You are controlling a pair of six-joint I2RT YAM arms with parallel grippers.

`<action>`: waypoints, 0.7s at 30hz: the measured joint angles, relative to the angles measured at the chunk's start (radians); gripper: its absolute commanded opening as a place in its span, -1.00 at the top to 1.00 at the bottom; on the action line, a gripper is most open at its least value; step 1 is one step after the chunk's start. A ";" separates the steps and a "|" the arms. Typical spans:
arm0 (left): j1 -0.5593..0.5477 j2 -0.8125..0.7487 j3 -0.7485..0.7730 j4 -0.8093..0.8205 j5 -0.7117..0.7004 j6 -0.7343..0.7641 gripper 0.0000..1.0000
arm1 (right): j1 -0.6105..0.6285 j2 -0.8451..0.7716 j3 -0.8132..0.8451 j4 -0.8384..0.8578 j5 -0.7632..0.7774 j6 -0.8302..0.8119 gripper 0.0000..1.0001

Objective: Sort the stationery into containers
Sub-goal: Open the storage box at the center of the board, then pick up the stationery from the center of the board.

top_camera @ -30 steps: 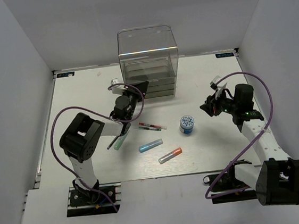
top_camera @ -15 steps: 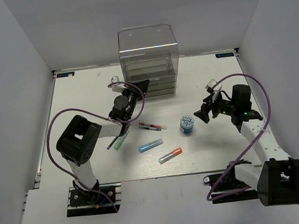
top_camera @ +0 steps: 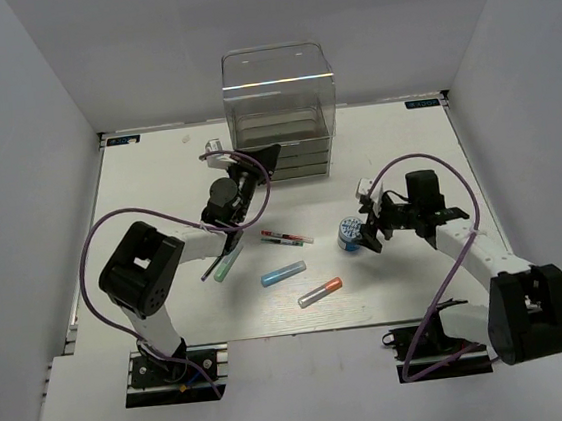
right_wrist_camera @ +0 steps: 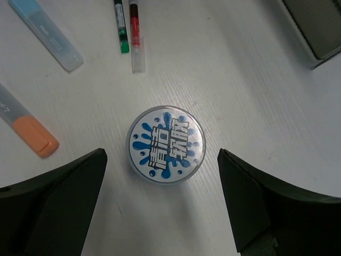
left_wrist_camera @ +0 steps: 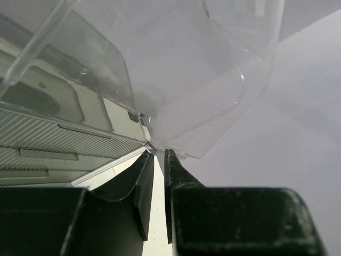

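Now the right end effector [right_wrist_camera: 161, 156] has swung in from the right side of the tabletop [top_camera: 158, 183] and spread its jaws fully. It slants in from the right towards the blue-white tub [top_camera: 352, 232], one finger on either side and neither touching it. The tub sits flat on the tabletop, in front of the clear organiser [top_camera: 277, 95] and well apart from it. That puts the tub next in line: judging by the pose, a descent and a squeeze would secure it.

The left end effector [left_wrist_camera: 159, 160] has kept its place at the organiser's lower left corner. It is clenched, and its tips appear to pinch the thin lower edge of the clear flip-up lid [left_wrist_camera: 197, 106], probably to hold the lid open for the drop.

Nothing else has been sorted. The white pen with red marks [top_camera: 286, 237], the teal-green pen [top_camera: 229, 266], the light blue marker [top_camera: 283, 273] and the orange-tipped marker [top_camera: 321, 291] all lie loose between the arms.
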 measured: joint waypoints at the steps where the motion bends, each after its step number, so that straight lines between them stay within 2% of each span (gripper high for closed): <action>1: 0.000 -0.005 0.000 0.001 0.001 0.003 0.50 | 0.008 0.020 0.000 -0.004 0.005 -0.014 -0.81; 15: 0.000 -0.027 0.000 0.000 0.005 0.014 0.50 | 0.112 0.139 0.011 0.008 0.138 -0.043 -0.78; 17: 0.000 -0.027 0.000 0.000 0.006 0.014 0.50 | 0.121 0.145 0.011 0.019 0.159 -0.041 -0.71; 20: 0.000 -0.027 0.000 0.000 0.006 0.014 0.48 | 0.130 0.147 0.011 0.032 0.180 -0.039 -0.45; 21: 0.000 -0.028 0.000 0.000 0.006 0.014 0.48 | 0.134 0.147 0.011 0.039 0.186 -0.037 -0.18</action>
